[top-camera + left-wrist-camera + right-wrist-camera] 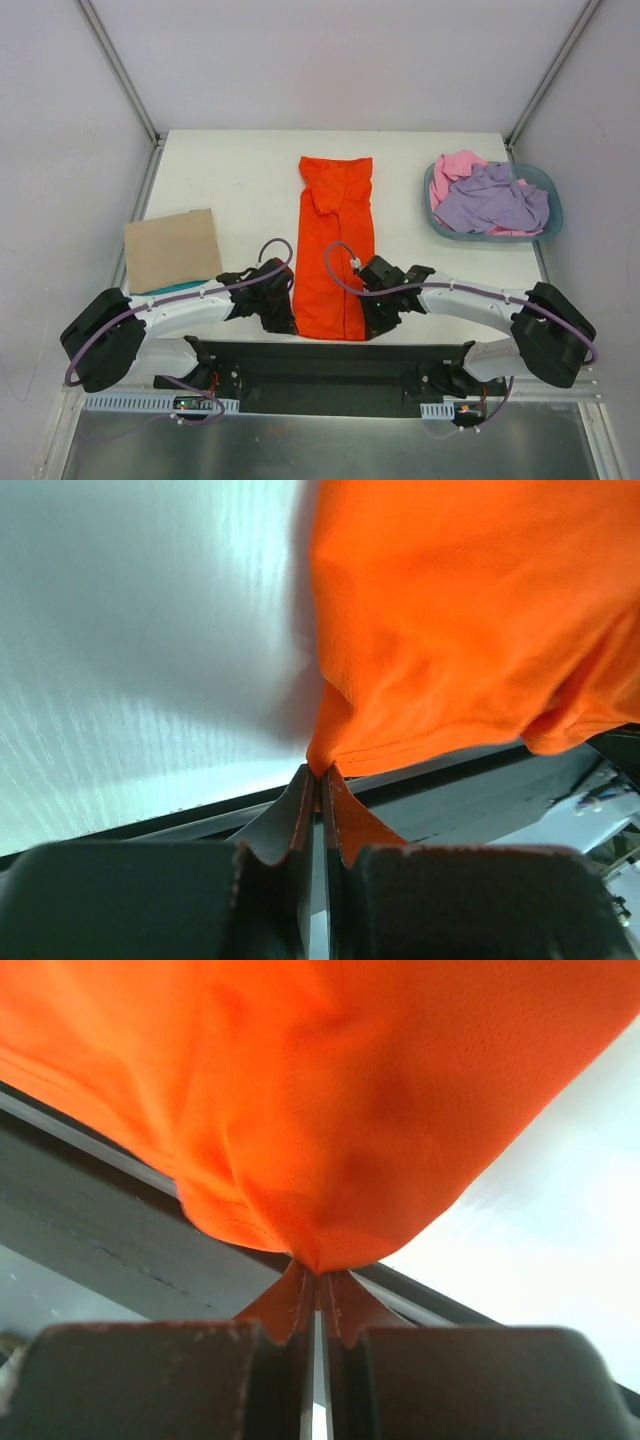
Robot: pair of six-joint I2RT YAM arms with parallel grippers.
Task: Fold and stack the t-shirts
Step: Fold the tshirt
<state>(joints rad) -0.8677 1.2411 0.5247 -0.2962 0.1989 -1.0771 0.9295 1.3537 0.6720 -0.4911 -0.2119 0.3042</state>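
The orange t-shirt (335, 245) lies as a long narrow folded strip down the middle of the white table (240, 180). My left gripper (281, 318) is shut on its near left corner, seen pinched in the left wrist view (320, 770). My right gripper (372, 322) is shut on its near right corner, seen pinched in the right wrist view (318, 1265). Both corners hang near the table's front edge. The lilac-purple t-shirt (490, 200) and the pink t-shirt (455, 168) lie crumpled in the blue-grey basin (553, 205) at the back right.
A tan cardboard sheet (172, 248) lies at the left of the table, with a teal strip (185, 287) under its near edge. The dark mounting rail (330, 365) runs along the table's front edge between the arm bases.
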